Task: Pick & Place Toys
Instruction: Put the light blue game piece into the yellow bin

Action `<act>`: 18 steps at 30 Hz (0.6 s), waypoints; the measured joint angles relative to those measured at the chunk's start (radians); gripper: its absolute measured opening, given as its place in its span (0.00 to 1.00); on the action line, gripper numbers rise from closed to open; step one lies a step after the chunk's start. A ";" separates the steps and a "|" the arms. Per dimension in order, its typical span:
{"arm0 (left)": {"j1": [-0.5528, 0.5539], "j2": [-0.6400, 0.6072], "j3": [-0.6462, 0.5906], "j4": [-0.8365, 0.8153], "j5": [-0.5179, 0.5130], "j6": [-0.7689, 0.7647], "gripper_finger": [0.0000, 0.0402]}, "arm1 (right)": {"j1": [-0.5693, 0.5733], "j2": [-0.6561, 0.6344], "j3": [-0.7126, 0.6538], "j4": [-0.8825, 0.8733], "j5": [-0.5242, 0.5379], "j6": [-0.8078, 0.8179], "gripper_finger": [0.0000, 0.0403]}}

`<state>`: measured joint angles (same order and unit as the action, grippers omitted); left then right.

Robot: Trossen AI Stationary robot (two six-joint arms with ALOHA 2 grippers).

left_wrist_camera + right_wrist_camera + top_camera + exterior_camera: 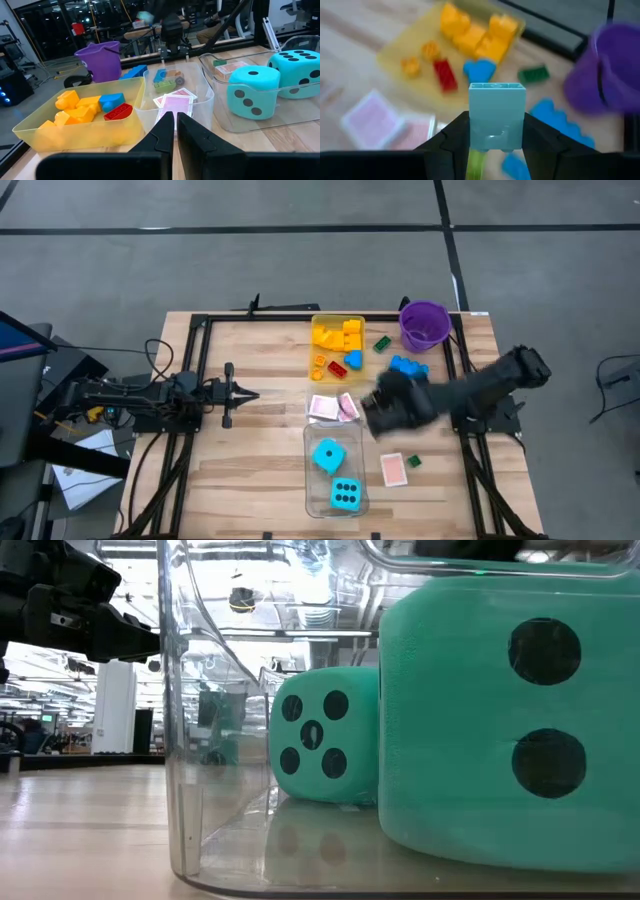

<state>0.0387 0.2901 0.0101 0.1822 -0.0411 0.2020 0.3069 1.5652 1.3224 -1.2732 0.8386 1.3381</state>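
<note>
My right gripper is clamped on a pale blue brick, held upright between my two fingers above the table. Just below and ahead of it lie a small blue piece and a flat blue brick on the wood, with a green brick a little farther on and the purple bucket off to one side of that. Beyond the green brick sits the yellow tray, holding yellow bricks, two orange pieces, a red brick and a blue heart-shaped piece. Beside my gripper, on the other side from the bucket, pink-backed cards lie in a small clear tray. Nearer the table's front edge, a long clear tray holds two cyan dice, and one more card and a second green brick lie on the wood next to it. My left gripper waits well away across the table with its fingers pressed together, holding nothing.
</note>
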 joint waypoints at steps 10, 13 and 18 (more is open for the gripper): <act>0.000 0.000 0.000 0.001 0.000 0.000 0.04 | -0.467 -0.007 0.002 0.548 -0.314 -0.747 0.35; 0.000 0.000 0.000 0.001 0.000 0.000 0.04 | -0.567 0.020 -0.004 0.592 -0.439 -0.820 0.35; 0.000 0.004 0.000 0.015 -0.002 0.000 0.04 | -0.675 0.110 -0.003 0.645 -0.574 -0.876 0.35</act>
<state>0.0387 0.2945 0.0101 0.1974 -0.0435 0.2018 -0.3680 1.6756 1.3191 -0.6279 0.2645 0.4621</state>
